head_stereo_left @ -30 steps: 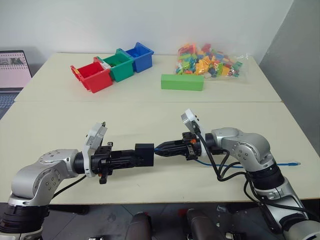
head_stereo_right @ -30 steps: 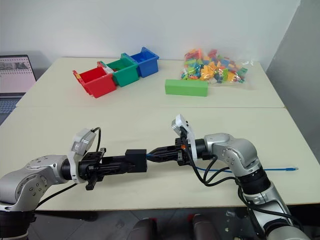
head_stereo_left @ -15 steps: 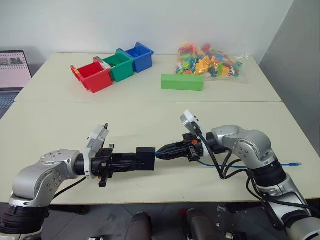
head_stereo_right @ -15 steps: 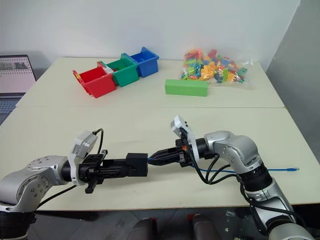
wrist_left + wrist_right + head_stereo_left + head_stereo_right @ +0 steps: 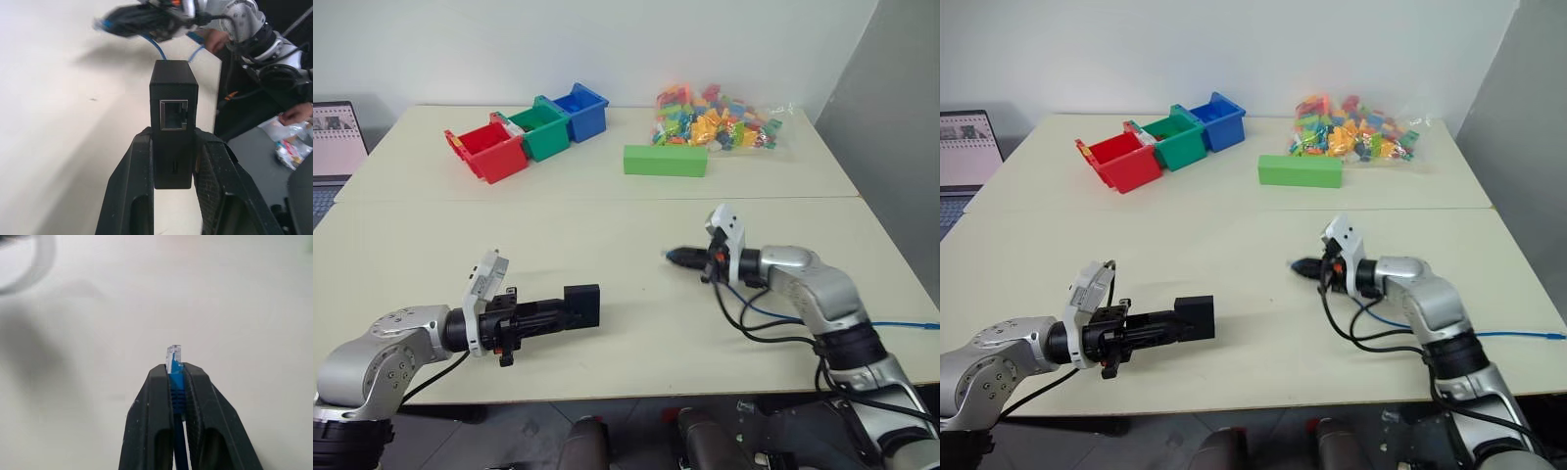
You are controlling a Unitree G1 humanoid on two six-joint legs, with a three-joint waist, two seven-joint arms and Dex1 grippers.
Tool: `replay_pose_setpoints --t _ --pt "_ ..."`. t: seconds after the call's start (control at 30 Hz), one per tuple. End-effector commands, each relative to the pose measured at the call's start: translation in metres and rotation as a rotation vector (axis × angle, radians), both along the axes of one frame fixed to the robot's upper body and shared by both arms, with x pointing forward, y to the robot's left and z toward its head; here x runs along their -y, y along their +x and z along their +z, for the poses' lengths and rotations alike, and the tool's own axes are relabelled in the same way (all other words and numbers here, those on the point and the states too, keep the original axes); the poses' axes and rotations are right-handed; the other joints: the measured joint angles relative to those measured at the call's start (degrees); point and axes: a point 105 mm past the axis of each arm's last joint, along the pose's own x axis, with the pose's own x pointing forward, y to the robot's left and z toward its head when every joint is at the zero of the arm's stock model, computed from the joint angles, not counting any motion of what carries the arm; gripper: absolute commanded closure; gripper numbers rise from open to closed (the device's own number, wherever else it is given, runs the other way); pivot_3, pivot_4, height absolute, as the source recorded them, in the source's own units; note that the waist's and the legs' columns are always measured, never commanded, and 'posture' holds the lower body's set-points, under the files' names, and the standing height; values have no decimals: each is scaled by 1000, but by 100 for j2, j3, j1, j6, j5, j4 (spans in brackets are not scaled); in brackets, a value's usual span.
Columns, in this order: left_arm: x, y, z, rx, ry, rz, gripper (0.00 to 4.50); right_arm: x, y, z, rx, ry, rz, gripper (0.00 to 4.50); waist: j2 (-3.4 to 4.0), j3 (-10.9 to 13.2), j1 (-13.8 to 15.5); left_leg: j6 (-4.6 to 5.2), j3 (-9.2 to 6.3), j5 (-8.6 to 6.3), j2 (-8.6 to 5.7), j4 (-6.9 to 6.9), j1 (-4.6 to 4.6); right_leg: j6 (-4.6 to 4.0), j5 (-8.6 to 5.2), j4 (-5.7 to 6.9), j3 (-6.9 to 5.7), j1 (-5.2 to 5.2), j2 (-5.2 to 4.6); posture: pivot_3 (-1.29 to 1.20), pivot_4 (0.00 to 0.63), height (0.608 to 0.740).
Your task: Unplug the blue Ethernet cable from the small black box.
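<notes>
Cream bench [image 5: 607,225] below: my left hand [image 5: 173,147] clamps the small black box [image 5: 581,305], empty port facing right; my right hand [image 5: 177,377] pinches the blue Ethernet cable [image 5: 176,382] plug, well apart.

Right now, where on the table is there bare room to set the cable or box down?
Bare tabletop lies between the small black box in the left gripper and the right gripper holding the blue Ethernet cable. The near-left stretch is bare too. The far edge is crowded: coloured bins, green block, bag of bricks.
</notes>
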Motion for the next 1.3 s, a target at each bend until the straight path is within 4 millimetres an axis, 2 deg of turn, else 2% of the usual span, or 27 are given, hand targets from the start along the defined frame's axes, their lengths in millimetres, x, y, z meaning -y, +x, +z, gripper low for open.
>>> replay_pose_setpoints --t 0.03,0.07,0.13,0.17,0.23,0.27,0.37,0.5,0.53,0.6,0.67,0.7,0.77,0.83,1.03,1.13,1.2,1.23,1.3 --pt "0 7 6 49 12 36 3737 13 23 -4 126 -122 -143 4464 0 0 8 0 1 0 0 -2 -2 0 0 -2 1 -1 0 0 150 740" --pt "1 9 6 56 15 43 3737 13 26 -8 118 -126 -156 4464 0 0 16 0 1 0 -1 -2 -1 -1 0 -2 0 0 -1 0 150 740" --pt "1 13 7 70 31 58 3737 11 27 -12 111 -127 -158 3764 0 0 22 0 0 0 -1 -4 -3 -2 1 -2 -1 0 -2 0 150 740" --pt "1 16 8 82 32 70 3737 10 27 -13 107 -123 -157 3634 1 1 18 0 0 0 -1 -5 -3 -2 1 -2 -1 0 -2 0 150 740" --pt "0 26 10 103 23 126 3737 8 28 -10 104 -97 -157 3058 2 2 15 0 1 0 -1 -6 -3 -3 2 -1 0 0 -2 0 150 740" --pt "-1 32 12 115 15 151 3737 8 27 -7 104 -79 -152 2960 3 2 16 0 0 0 -1 -6 -3 -3 2 -1 0 0 -2 0 150 740" --pt "-1 52 17 185 8 247 3737 9 21 8 109 -21 -125 2258 8 5 28 0 -2 0 -3 -4 -2 -2 2 3 -3 1 -3 0 150 740" --pt "4 89 26 304 5 399 3737 8 1 32 142 25 -26 1343 9 6 83 0 -3 0 -4 0 -4 -2 2 1 -6 3 -4 0 150 740" --pt "4 103 26 347 23 462 3737 3 -8 42 149 59 19 1079 9 6 106 0 -3 0 -4 1 -4 -3 3 1 -5 3 -4 0 150 740" --pt "7 132 27 438 64 581 3737 -7 -25 62 160 121 92 1027 9 6 143 0 -3 0 -5 1 -5 -28 18 1 -6 4 -4 0 150 740" --pt "8 152 27 510 87 662 3737 -16 -35 73 170 150 119 1027 9 6 167 0 -6 1 -8 2 -5 -29 18 6 -11 5 -3 0 150 740" --pt "2 167 26 547 115 757 3737 -23 -38 79 177 175 122 1027 7 5 160 0 -7 1 -5 5 -6 -28 20 4 -9 5 1 0 150 740" --pt "-2 183 22 608 163 847 3737 -32 -45 86 179 207 126 1027 6 4 144 0 -6 1 -7 7 -6 -28 20 5 -8 7 -3 0 150 740" --pt "-5 194 11 617 208 909 3737 -43 -54 90 166 236 143 1027 5 4 127 0 -5 0 -6 6 -7 -27 21 3 -7 5 0 0 150 740" --pt "-13 201 -28 508 276 970 3737 -50 -65 87 140 230 148 1027 5 4 148 0 -6 0 -10 5 -23 -27 21 -6 -13 2 -5 0 150 740" --pt "-16 199 -38 476 284 968 3737 -49 -65 85 134 219 139 1027 3 3 154 0 -8 0 -15 8 -29 -27 21 -6 -18 1 -8 0 150 740" --pt "-20 197 -43 437 258 975 3028 -48 -65 85 133 213 135 1027 3 2 148 0 -9 1 -15 9 -26 -25 21 -3 -18 2 -8 0 150 740" --pt "-21 197 -45 418 237 976 2986 -48 -65 84 133 210 134 1027 3 2 139 0 -8 1 -15 8 -23 -25 21 -1 -18 2 -8 0 150 740" --pt "-21 195 -46 400 210 965 2386 -48 -65 83 132 205 134 1027 3 2 129 0 -8 1 -13 8 -20 -25 21 1 -18 2 -5 0 150 740"
